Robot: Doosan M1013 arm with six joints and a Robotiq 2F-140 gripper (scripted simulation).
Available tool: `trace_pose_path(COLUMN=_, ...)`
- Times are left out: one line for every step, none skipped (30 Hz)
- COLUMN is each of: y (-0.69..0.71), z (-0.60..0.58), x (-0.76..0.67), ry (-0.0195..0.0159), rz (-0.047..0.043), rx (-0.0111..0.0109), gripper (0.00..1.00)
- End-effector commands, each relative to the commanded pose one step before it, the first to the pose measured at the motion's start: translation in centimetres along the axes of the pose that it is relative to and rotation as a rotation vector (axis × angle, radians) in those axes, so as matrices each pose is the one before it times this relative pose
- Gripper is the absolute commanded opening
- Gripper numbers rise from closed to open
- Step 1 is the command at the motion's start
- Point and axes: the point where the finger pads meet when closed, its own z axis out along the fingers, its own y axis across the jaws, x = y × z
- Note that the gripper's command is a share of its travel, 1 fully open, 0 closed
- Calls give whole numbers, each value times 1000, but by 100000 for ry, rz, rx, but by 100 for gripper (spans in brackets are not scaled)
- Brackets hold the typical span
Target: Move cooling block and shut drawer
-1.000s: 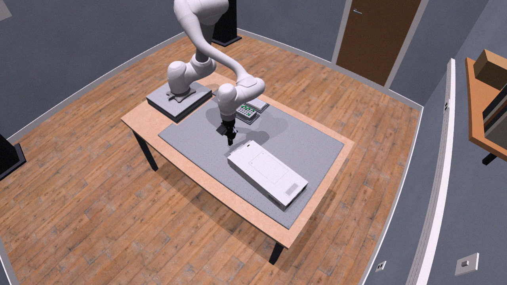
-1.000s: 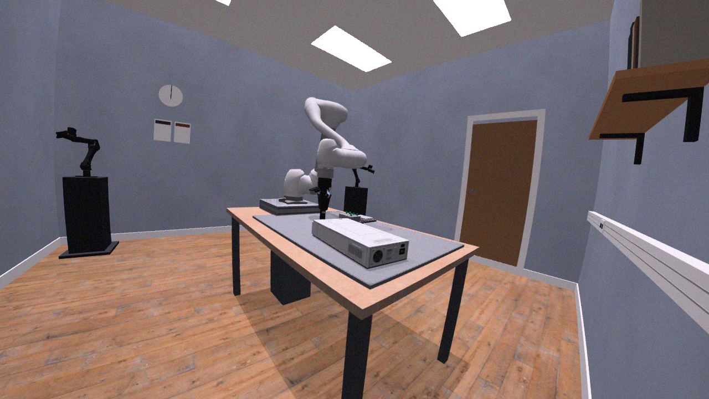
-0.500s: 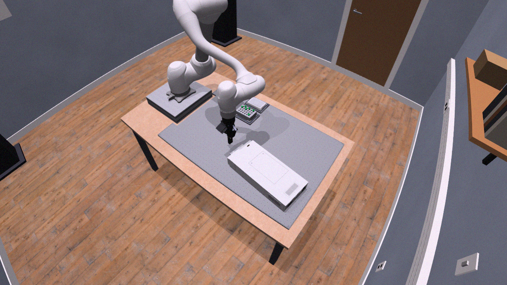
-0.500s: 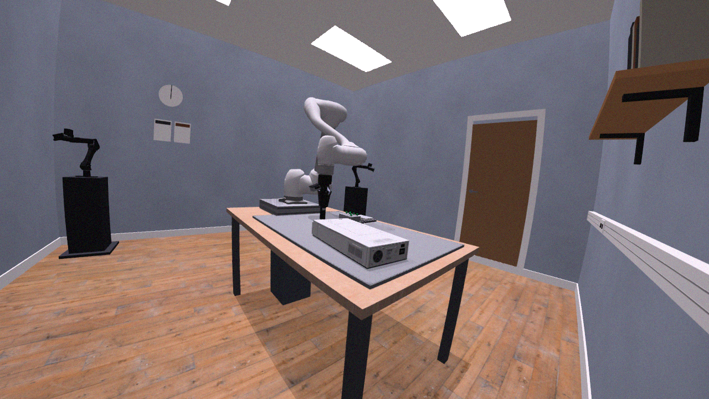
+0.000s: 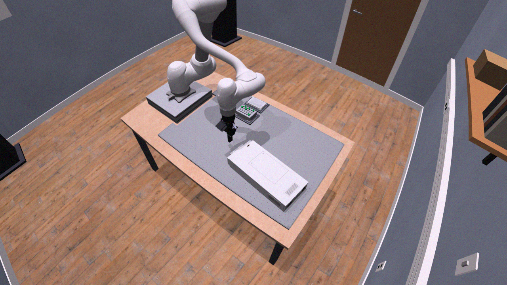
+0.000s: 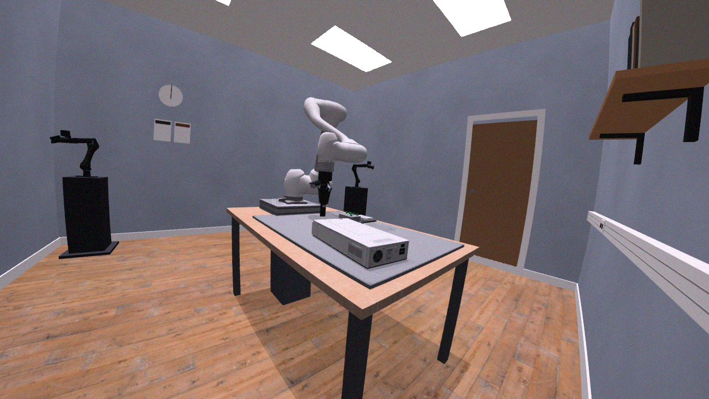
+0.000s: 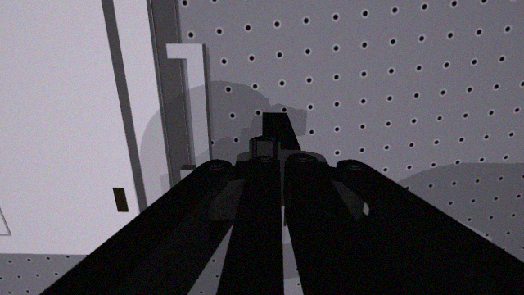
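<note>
The block (image 5: 246, 111) (image 6: 349, 216) sits in D1 (image 5: 250, 122), beyond the cooler COLD (image 5: 267, 173) (image 6: 356, 235) (image 7: 61, 123); flatness I can't confirm. My claw (image 5: 230, 139) (image 6: 322, 213) (image 7: 273, 132) is closed, empty, beside the handle (image 7: 197, 98). A seam shows, but the drawer is shut, its lamp dark; I should back away. Its rear label is unreadable.

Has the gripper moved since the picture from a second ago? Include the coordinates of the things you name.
Yes: slightly upward. In the exterior view, the gripper's (image 5: 229, 139) (image 6: 322, 213) (image 7: 280, 129) tip stands higher against the cooler (image 5: 267, 168) (image 6: 354, 234) (image 7: 61, 123).
</note>
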Motion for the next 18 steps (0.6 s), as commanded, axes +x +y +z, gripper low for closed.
trace_pose_path(y=-50, z=-471, x=-3, ry=-19, rz=14, rx=139, gripper=10)
trace_pose_path(y=0, z=-133, x=0, ry=0, rz=0, rx=0, gripper=10)
trace_pose_path(y=0, z=-133, x=0, ry=0, rz=0, rx=0, gripper=10)
trace_pose_path(y=0, z=-133, x=0, ry=0, rz=0, rx=0, gripper=10)
trace_pose_path(y=0, z=-133, x=0, ry=0, rz=0, rx=0, gripper=10)
trace_pose_path(y=0, z=-133, x=0, ry=0, rz=0, rx=0, gripper=10)
trace_pose_path(y=0, z=0, x=0, ry=0, rz=0, rx=0, gripper=10)
trace_pose_path(y=0, z=0, x=0, ry=0, rz=0, rx=0, gripper=10)
trace_pose_path(y=-2, z=-136, x=0, ry=0, rz=0, rx=-1, gripper=10)
trace_pose_path(y=1, z=-132, x=0, ry=0, rz=0, rx=1, gripper=10)
trace_pose_path(y=0, z=-133, x=0, ry=0, rz=0, rx=0, gripper=10)
trace_pose_path(y=0, z=-133, x=0, ry=0, rz=0, rx=0, gripper=10)
trace_pose_path(y=0, z=-133, x=0, ry=0, rz=0, rx=0, gripper=10)
trace_pose_path(y=0, z=-133, x=0, ry=0, rz=0, rx=0, gripper=10)
trace_pose_path(y=0, z=-133, x=0, ry=0, rz=0, rx=0, gripper=10)
trace_pose_path(y=0, z=-133, x=0, ry=0, rz=0, rx=0, gripper=10)
trace_pose_path(y=0, z=-133, x=0, ry=0, rz=0, rx=0, gripper=10)
trace_pose_path(y=0, z=-133, x=0, ry=0, rz=0, rx=0, gripper=10)
